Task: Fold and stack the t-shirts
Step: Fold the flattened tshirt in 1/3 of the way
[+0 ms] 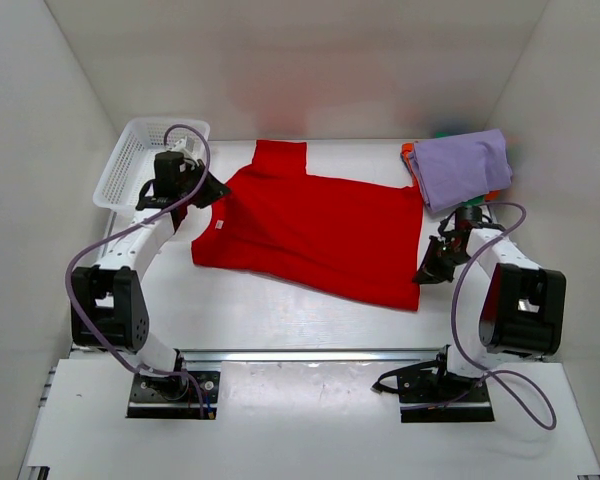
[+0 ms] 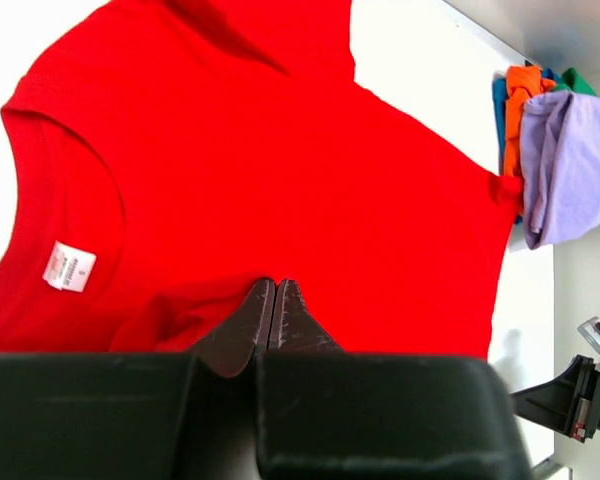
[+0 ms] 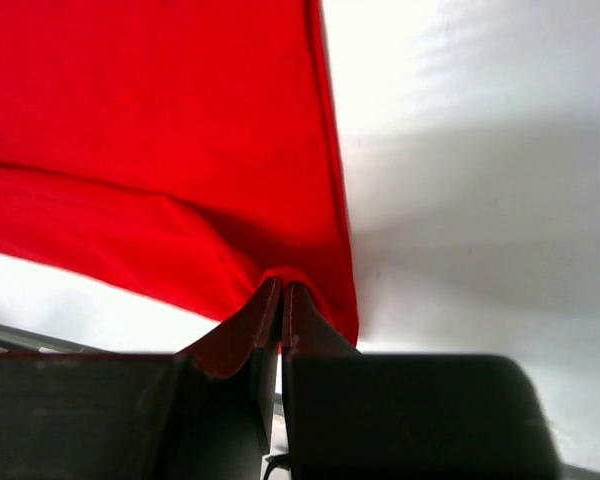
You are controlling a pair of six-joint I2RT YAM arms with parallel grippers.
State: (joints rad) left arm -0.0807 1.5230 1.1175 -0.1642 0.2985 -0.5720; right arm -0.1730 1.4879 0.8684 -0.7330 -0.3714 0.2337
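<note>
Red t-shirt (image 1: 315, 235) spread flat, centre, not yet folded. Left gripper (image 1: 213, 190) pinching its collar-side edge, right gripper (image 1: 428, 272) pinching hem corner. Folded t-shirts (image 1: 462, 168) (lavender, orange, green) stacked far right. Red fold and stacking pending.

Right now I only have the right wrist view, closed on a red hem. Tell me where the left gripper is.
Observer: The left gripper is shut on the red t-shirt beside its collar.
Operator: Report the finished stack.
Observer: Far right, a folded lavender t-shirt on top, an orange t-shirt and a green t-shirt under it.
Operator: Name what's on the left side.
Observer: A white mesh basket, at the far left, beside that gripper.
</note>
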